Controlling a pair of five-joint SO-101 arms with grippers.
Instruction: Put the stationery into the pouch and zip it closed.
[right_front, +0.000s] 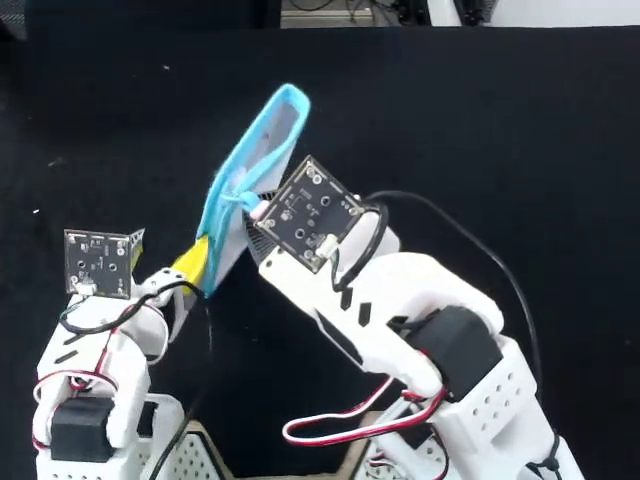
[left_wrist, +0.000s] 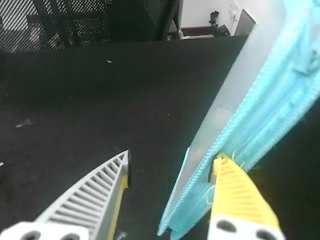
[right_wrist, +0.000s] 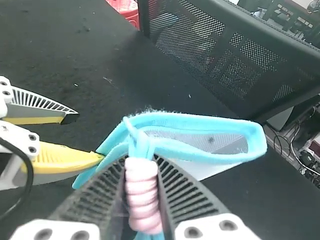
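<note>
the pouch (right_front: 250, 170), clear with a blue rim, stands tilted above the black tabletop (right_front: 480, 120), held between the two arms, its rim parted into a loop at the top. the right pincer (right_wrist: 141, 160) is clamped tight on the pink coiled pull (right_wrist: 140, 195) tied to the pouch's blue cord. the left pincer (left_wrist: 172, 157) is spread wide, its yellow finger (left_wrist: 235, 200) touching the pouch's lower corner and its grey finger (left_wrist: 100, 190) well apart from it.
</note>
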